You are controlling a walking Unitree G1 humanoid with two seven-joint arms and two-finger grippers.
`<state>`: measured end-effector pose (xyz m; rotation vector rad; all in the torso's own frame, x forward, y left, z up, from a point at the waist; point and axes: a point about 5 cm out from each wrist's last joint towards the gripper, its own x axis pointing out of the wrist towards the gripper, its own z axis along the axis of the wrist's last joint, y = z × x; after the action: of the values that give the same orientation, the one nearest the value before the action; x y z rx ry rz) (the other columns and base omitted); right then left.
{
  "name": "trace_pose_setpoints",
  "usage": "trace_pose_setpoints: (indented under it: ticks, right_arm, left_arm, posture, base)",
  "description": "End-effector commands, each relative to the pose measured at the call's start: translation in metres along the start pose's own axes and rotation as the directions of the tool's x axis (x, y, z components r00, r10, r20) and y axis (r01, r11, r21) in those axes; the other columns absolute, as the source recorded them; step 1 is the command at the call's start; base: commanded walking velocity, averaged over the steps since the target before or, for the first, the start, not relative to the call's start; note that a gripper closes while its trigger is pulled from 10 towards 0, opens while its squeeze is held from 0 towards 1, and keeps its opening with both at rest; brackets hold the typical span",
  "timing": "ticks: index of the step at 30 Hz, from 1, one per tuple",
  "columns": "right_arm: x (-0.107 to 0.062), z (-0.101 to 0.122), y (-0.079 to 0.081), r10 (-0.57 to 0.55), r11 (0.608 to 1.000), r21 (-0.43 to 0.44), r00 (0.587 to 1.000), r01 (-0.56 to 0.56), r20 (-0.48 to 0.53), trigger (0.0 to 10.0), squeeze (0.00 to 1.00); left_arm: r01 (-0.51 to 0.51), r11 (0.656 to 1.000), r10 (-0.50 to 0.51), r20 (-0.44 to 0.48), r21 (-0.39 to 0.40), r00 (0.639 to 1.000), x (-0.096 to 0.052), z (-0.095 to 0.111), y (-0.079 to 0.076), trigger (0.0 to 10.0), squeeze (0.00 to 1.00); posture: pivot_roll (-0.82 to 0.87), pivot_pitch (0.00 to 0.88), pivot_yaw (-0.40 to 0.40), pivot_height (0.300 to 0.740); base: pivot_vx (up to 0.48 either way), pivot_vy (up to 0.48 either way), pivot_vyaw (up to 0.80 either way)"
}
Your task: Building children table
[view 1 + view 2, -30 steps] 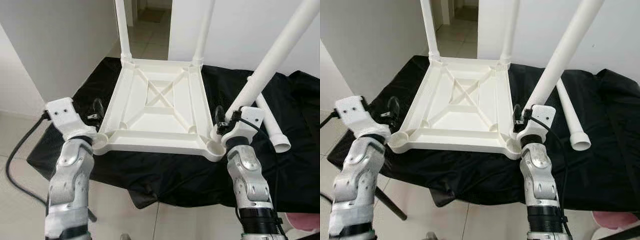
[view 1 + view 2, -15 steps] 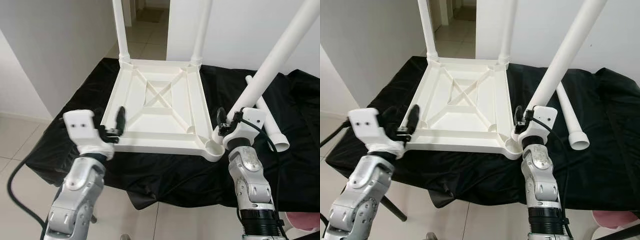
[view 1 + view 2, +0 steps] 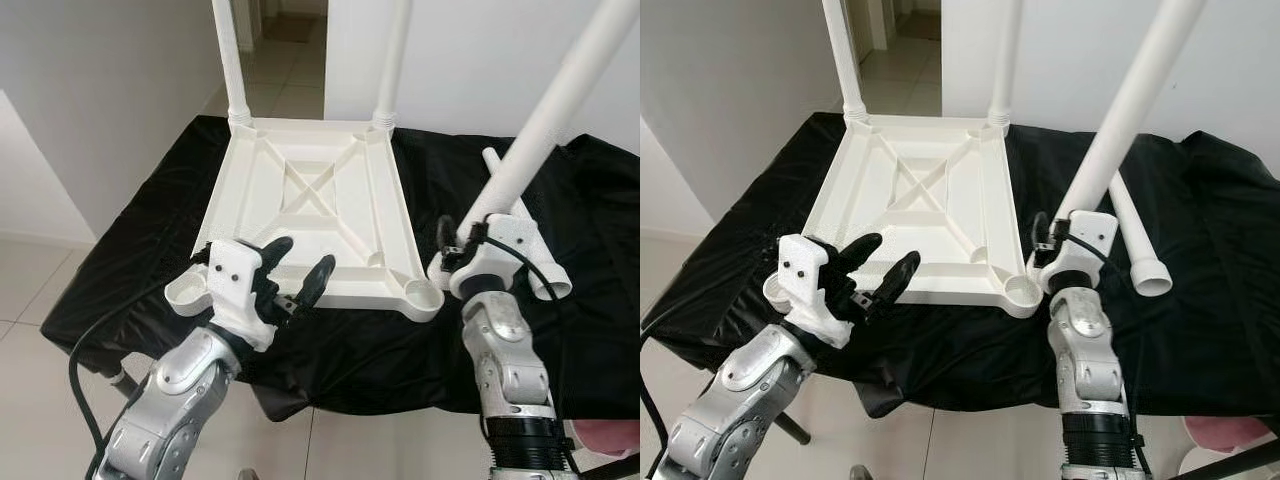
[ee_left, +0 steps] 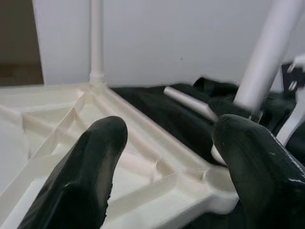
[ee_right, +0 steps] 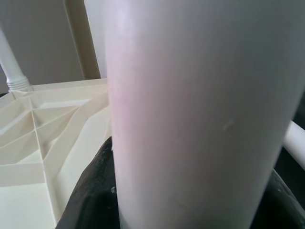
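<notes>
A white table top (image 3: 310, 215) lies upside down on a black cloth. Two white legs (image 3: 228, 60) (image 3: 393, 60) stand fitted in its far corners. My right gripper (image 3: 452, 245) is shut on a third leg (image 3: 545, 110), which leans up to the right beside the empty front right socket (image 3: 422, 295). In the right wrist view this leg (image 5: 190, 109) sits close between the fingers. My left gripper (image 3: 305, 255) is open over the table top's front edge, near the empty front left socket (image 3: 185, 290). Its fingers (image 4: 86, 176) point across the ribbed underside.
A fourth leg (image 3: 1135, 240) lies loose on the black cloth (image 3: 600, 200) at the right, behind my right gripper. White walls flank a doorway beyond the table. A black cable (image 3: 80, 380) hangs at my left arm above the tiled floor.
My left gripper has swung from outside the front left corner inward, and now hangs over the front edge. The right gripper keeps hold of the leaning leg.
</notes>
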<state>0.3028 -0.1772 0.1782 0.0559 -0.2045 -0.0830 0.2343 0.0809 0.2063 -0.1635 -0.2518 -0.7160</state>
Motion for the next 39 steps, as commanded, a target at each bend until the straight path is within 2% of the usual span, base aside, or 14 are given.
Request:
trace_pose_setpoints:
  ticks: [1, 3, 6, 8, 10, 14, 15, 18, 22, 23, 26, 28, 34, 39]
  right_arm:
    - [0.003, 0.003, 0.004, 0.019, 1.0, -0.001, 1.0, -0.019, 0.006, 10.0, 0.0]
    - [0.003, 0.002, 0.005, 0.023, 1.0, -0.001, 1.0, -0.023, 0.004, 10.0, 0.0]
    - [0.004, 0.001, 0.008, 0.043, 0.999, -0.005, 0.999, -0.043, -0.006, 10.0, 0.0]
    - [0.004, 0.0, 0.008, 0.049, 0.999, -0.009, 0.999, -0.049, -0.011, 10.0, 0.0]
    - [0.005, -0.001, 0.01, 0.077, 0.997, -0.028, 0.997, -0.077, -0.019, 10.0, 0.0]
    - [0.004, -0.002, 0.011, 0.101, 0.994, -0.04, 0.994, -0.102, -0.029, 10.0, 0.0]
    - [0.003, -0.006, 0.01, 0.12, 0.991, -0.054, 0.992, -0.122, -0.043, 10.0, 0.0]
    - [-0.001, -0.012, 0.01, 0.162, 0.982, -0.084, 0.985, -0.167, -0.062, 10.0, 0.0]
    - [-0.005, -0.016, 0.015, 0.255, 0.959, -0.112, 0.965, -0.261, -0.063, 10.0, 0.0]
    - [-0.005, -0.016, 0.015, 0.255, 0.959, -0.112, 0.965, -0.261, -0.063, 10.0, 0.0]
    - [-0.009, -0.022, 0.018, 0.341, 0.921, -0.173, 0.937, -0.349, -0.073, 10.0, 0.0]
    - [-0.011, -0.024, 0.017, 0.349, 0.917, -0.179, 0.934, -0.357, -0.077, 10.0, 0.0]
    - [-0.024, -0.038, 0.008, 0.35, 0.918, -0.157, 0.93, -0.365, -0.113, 10.0, 0.0]
    - [-0.029, -0.052, -0.009, 0.277, 0.954, -0.079, 0.949, -0.291, -0.15, 10.0, 0.0]
  left_arm:
    - [-0.058, 0.998, 0.059, 0.017, -0.021, 0.998, 0.008, 0.002, 0.001, 10.0, 0.0]
    - [-0.067, 0.997, 0.068, 0.03, -0.033, 0.997, 0.014, 0.004, 0.001, 10.0, 0.0]
    - [-0.098, 0.995, 0.099, 0.057, -0.032, 0.993, 0.03, 0.008, 0.013, 10.0, 0.0]
    - [-0.094, 0.995, 0.095, 0.056, -0.022, 0.994, 0.033, 0.008, 0.016, 10.0, 0.0]
    - [-0.071, 0.997, 0.071, 0.001, 0.021, 0.997, 0.034, 0.003, 0.023, 10.0, 0.0]
    - [-0.062, 0.997, 0.064, -0.047, 0.04, 0.997, 0.032, -0.002, 0.028, 10.0, 0.0]
    - [-0.046, 0.997, 0.051, -0.082, 0.065, 0.995, 0.03, -0.007, 0.028, 10.0, 0.0]
    - [0.0, 0.993, 0.018, -0.15, 0.116, 0.989, 0.028, -0.017, 0.026, 10.0, 0.0]
    - [0.073, 0.991, -0.048, -0.21, 0.113, 0.977, 0.028, -0.028, 0.017, 10.0, 0.0]
    - [0.073, 0.991, -0.048, -0.21, 0.113, 0.977, 0.028, -0.028, 0.017, 10.0, 0.0]
    - [0.1, 0.983, -0.049, -0.304, 0.154, 0.951, 0.031, -0.045, 0.011, 10.0, 0.0]
    - [0.094, 0.983, -0.039, -0.327, 0.157, 0.944, 0.031, -0.049, 0.01, 10.0, 0.0]
    - [0.086, 0.987, -0.039, -0.308, 0.139, 0.951, 0.032, -0.047, 0.006, 10.0, 0.0]
    - [0.08, 0.983, -0.021, -0.326, 0.168, 0.945, 0.033, -0.049, 0.009, 10.0, 0.0]
  posture:
    - [-0.02, 0.035, 0.008, 0.74]
    - [-0.02, 0.043, 0.003, 0.74]
    - [-0.01, 0.057, -0.003, 0.74]
    - [-0.01, 0.057, -0.003, 0.74]
    - [-0.02, 0.067, -0.006, 0.74]
    - [-0.02, 0.07, -0.007, 0.74]
    - [-0.02, 0.072, -0.01, 0.74]
    - [-0.01, 0.075, -0.011, 0.74]
    - [-0.02, 0.076, -0.006, 0.74]
    - [-0.02, 0.076, -0.006, 0.74]
    - [-0.01, 0.077, -0.005, 0.74]
    - [-0.01, 0.077, -0.005, 0.74]
    - [-0.01, 0.077, -0.007, 0.74]
    - [-0.01, 0.078, -0.01, 0.74]
  base:
    - [0.0, 0.0, 0.0]
    - [0.0, 0.0, 0.0]
    - [0.0, 0.0, 0.0]
    - [0.0, 0.0, 0.0]
    - [0.0, 0.0, 0.0]
    - [0.0, 0.0, 0.0]
    - [0.0, 0.0, 0.0]
    - [0.0, 0.0, 0.0]
    - [0.0, 0.0, 0.0]
    - [0.0, 0.0, 0.0]
    - [0.0, 0.0, 0.0]
    - [0.0, 0.0, 0.0]
    - [0.0, 0.0, 0.0]
    - [0.0, 0.0, 0.0]
